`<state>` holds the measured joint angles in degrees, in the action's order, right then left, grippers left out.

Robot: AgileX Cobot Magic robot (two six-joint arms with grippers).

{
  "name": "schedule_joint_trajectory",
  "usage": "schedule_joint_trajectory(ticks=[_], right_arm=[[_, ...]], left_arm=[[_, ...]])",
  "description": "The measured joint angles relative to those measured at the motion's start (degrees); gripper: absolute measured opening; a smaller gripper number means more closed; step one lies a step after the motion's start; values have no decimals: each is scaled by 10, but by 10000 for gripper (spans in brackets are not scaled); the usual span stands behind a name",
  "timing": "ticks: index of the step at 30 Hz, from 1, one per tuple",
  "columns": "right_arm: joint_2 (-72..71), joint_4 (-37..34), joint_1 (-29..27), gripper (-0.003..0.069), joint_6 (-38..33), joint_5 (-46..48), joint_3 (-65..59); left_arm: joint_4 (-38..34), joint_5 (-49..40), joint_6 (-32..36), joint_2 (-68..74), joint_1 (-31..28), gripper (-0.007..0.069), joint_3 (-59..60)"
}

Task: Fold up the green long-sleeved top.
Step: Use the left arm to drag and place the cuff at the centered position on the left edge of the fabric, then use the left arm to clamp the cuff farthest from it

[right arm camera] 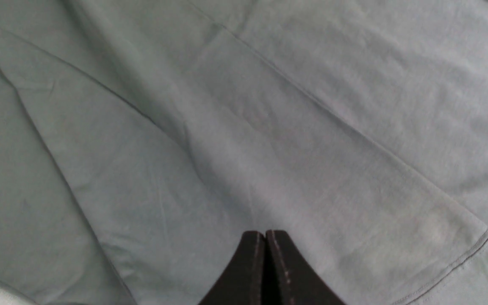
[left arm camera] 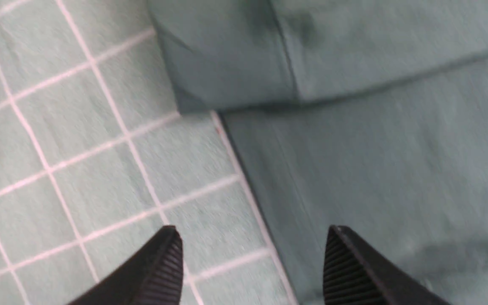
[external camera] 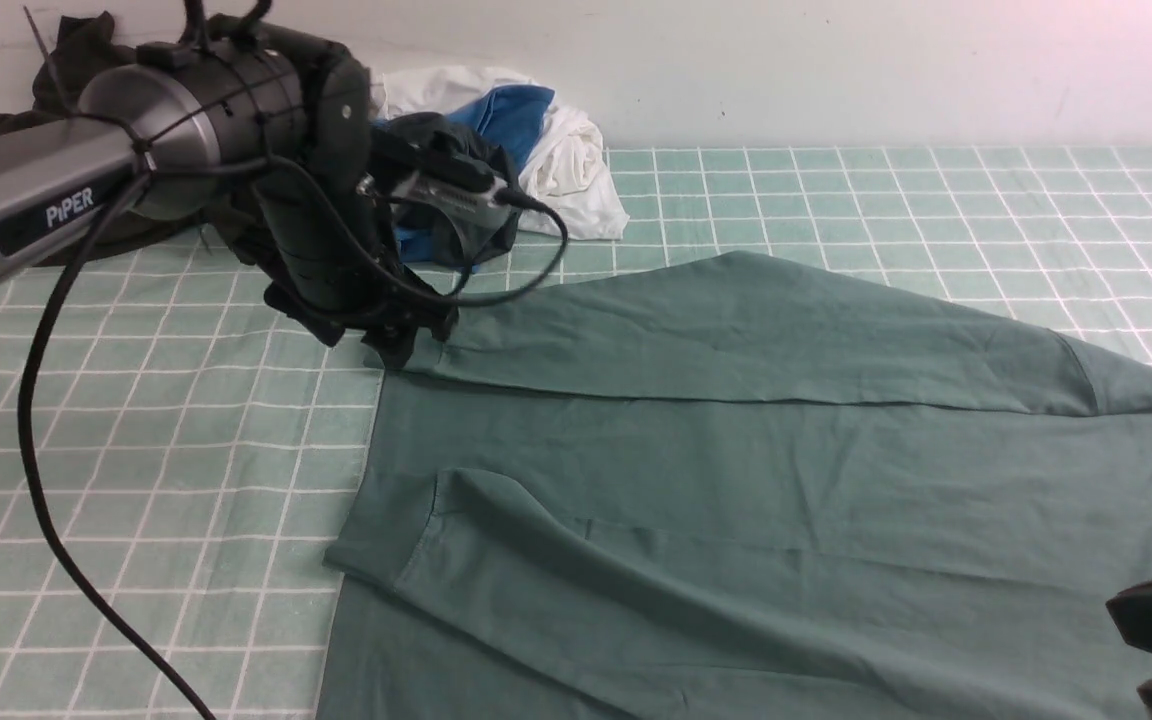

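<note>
Front view: green top spread on gridded worktop, both sleeves laid inward (judged early stage); body folds remain. Left hand, released, above hem-side edge; right hand clenched, empty, over fabric.

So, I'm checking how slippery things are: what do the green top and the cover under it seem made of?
The long-sleeved top looks like matte cotton jersey, given its soft creases and stitched cuff seam. The checked table cover may be woven cloth; its faint wrinkles suggest fabric.
</note>
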<state>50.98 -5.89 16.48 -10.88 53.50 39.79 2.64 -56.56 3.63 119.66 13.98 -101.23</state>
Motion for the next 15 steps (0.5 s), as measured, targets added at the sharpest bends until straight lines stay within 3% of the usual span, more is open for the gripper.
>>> schedule_joint_trajectory(ticks=[10, 15], right_arm=[[0, 0, 0, -14, 0, -14, 0], [0, 0, 0, -14, 0, -14, 0]], left_arm=[[-102, 95, -17, 91, -54, 417, -44], [-122, 99, -17, 114, -55, 336, -44]])
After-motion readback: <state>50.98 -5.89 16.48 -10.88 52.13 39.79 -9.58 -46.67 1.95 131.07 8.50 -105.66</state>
